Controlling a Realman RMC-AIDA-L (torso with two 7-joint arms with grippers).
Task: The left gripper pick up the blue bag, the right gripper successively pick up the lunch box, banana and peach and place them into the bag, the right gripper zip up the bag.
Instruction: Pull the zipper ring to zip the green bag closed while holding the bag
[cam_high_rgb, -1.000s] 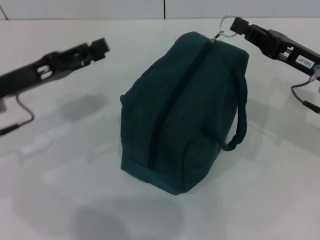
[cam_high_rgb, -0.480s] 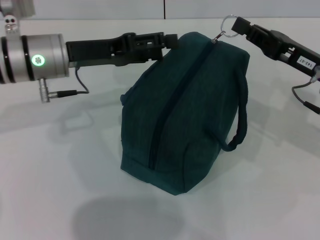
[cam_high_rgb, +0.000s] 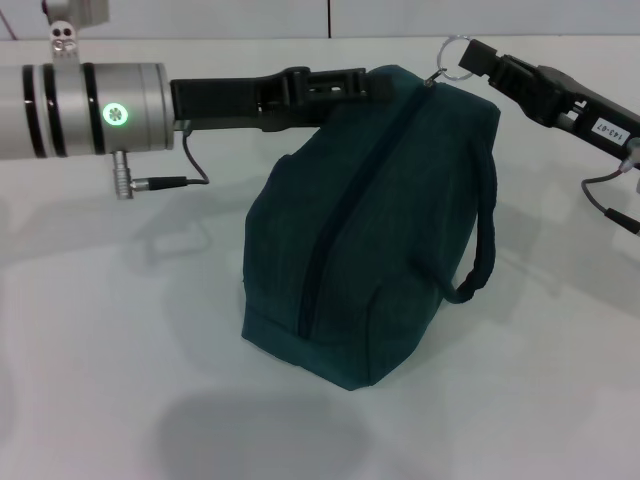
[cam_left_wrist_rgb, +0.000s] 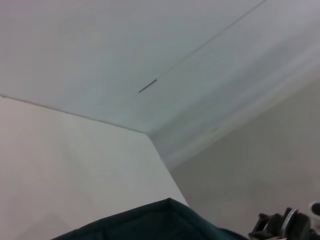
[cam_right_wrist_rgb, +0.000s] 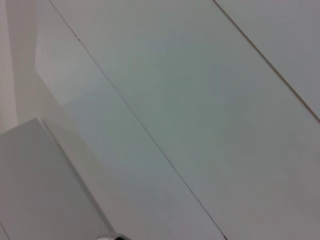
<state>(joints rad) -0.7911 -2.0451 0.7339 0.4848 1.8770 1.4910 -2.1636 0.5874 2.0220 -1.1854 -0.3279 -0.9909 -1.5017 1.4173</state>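
Blue bag (cam_high_rgb: 370, 230) zipped, upright on the white desk (cam_high_rgb: 120, 330), my left end effector (cam_high_rgb: 345, 85) against its top edge, grip unclear, my right end effector (cam_high_rgb: 478, 58) clamping the zipper ring (cam_high_rgb: 455, 48)

White table (cam_high_rgb: 120, 350); pale wall (cam_high_rgb: 200, 18) behind, dark vertical seam (cam_high_rgb: 329, 18).

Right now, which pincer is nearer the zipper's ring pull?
Right. The right pincer is at the ring pull at the far end of the blue bag, fingertips on the ring. The left pincer sits against the bag's upper far-left side, farther away.
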